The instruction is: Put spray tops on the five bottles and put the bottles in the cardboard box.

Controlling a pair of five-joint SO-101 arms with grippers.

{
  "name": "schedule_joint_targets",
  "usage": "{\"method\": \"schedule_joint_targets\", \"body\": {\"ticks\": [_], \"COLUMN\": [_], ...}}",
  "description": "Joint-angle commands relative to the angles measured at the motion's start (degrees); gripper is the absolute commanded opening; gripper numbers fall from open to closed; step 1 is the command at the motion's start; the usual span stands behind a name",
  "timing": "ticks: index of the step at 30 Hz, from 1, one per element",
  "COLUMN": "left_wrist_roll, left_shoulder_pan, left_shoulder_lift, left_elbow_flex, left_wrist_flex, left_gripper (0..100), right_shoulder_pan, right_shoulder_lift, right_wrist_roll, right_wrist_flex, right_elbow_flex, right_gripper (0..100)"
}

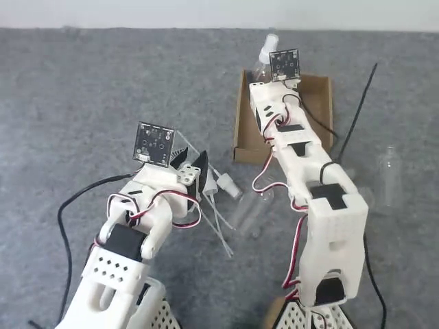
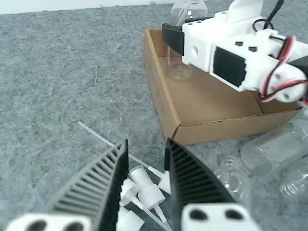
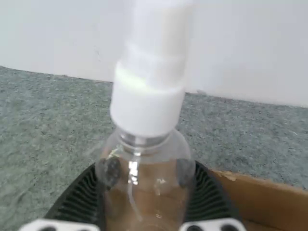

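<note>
Looks barely started tbh. Only seeing one capped bottle [image 2: 179,65], clamped in the right gripper [image 3: 144,185] at the box's [image 2: 202,108] far corner, not released yet. Got bare bottles [image 2: 274,147] lying near the box and loose tops [image 2: 144,190] under the mostly closed left gripper [image 2: 147,144].

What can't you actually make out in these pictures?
- High view: the right arm covers most of the cardboard box floor.
- Left wrist view: the left gripper hides some spray tops; count unclear.
- Right wrist view: the base of the held bottle is cut off by the edge.
</note>
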Motion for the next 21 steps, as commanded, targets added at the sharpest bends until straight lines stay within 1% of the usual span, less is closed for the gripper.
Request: {"method": "schedule_joint_targets", "body": {"ticks": [1, 6, 13, 17, 21], "left_wrist_roll": [0.4, 0.4, 0.4, 0.4, 0.4], "left_shoulder_pan": [0.1, 0.1, 0.1, 0.1, 0.2], "left_shoulder_lift": [-0.9, -0.9, -0.9, -0.9, -0.9], "left_elbow_flex": [-0.6, -0.5, -0.5, -0.5, -0.5], "left_wrist_flex": [-1.6, -1.6, -1.7, -1.7, -1.7], "left_gripper": [11, 11, 11, 11, 11], "right_shoulder_pan": [0.1, 0.1, 0.0, 0.0, 0.0], "right_shoulder_lift": [0.4, 3.0, 3.6, 3.3, 3.4], "right_wrist_roll": [1.1, -4.1, -4.1, -4.1, -4.1], "right_wrist_flex": [-1.5, -1.4, -1.3, 1.4, 1.6], "right_elbow_flex": [-5.0, -7.0, -6.9, -7.2, -7.1], "right_gripper": [0.6, 0.6, 0.6, 0.7, 0.7]}}
